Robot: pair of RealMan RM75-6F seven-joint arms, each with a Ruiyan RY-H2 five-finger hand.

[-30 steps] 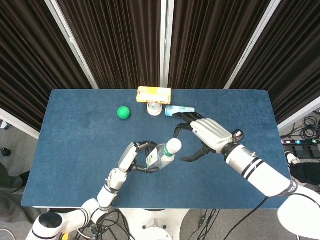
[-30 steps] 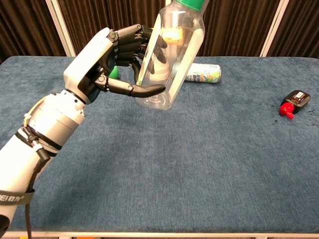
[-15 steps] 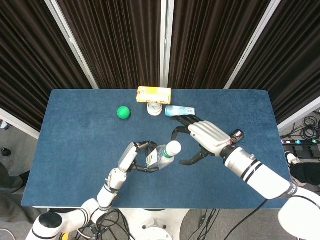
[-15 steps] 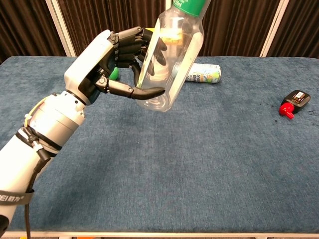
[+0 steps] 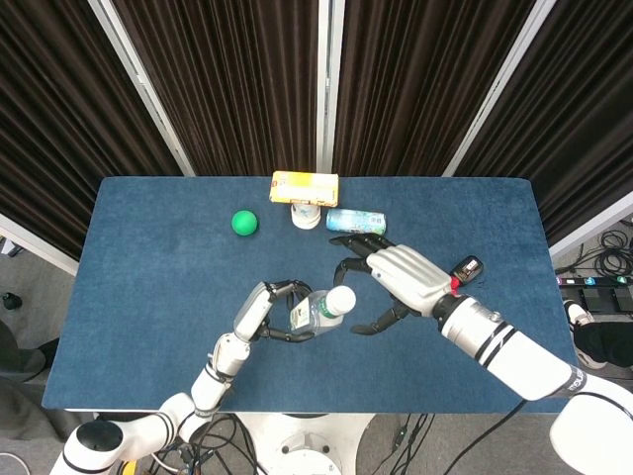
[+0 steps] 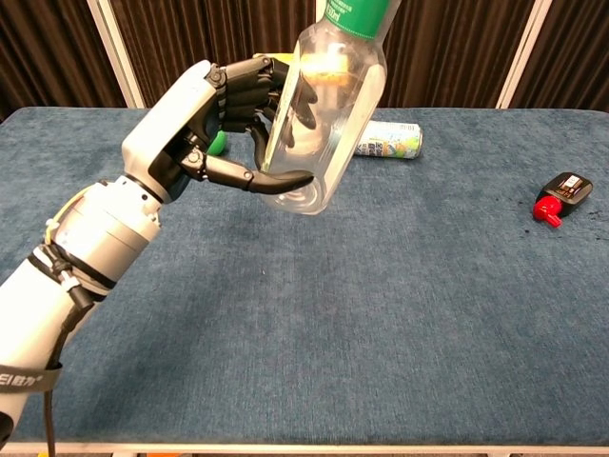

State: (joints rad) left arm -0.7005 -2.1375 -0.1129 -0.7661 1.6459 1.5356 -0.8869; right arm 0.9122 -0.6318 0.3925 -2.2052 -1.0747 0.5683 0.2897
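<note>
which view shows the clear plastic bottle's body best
The chest view: the clear plastic bottle looks large at the top of the frame, gripped by the left robot hand, though its cap is cut off. The head view shows it small, white cap toward the camera.

Dark curtains [image 5: 237, 79] behind blue table [image 5: 148, 297]

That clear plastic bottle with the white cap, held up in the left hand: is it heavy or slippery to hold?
Probably light: the clear plastic bottle looks empty. Its smooth, glossy wall may be slippery, and the left hand grips it tilted, so it could slide. Thin plastic like this likely dents rather than breaks.
</note>
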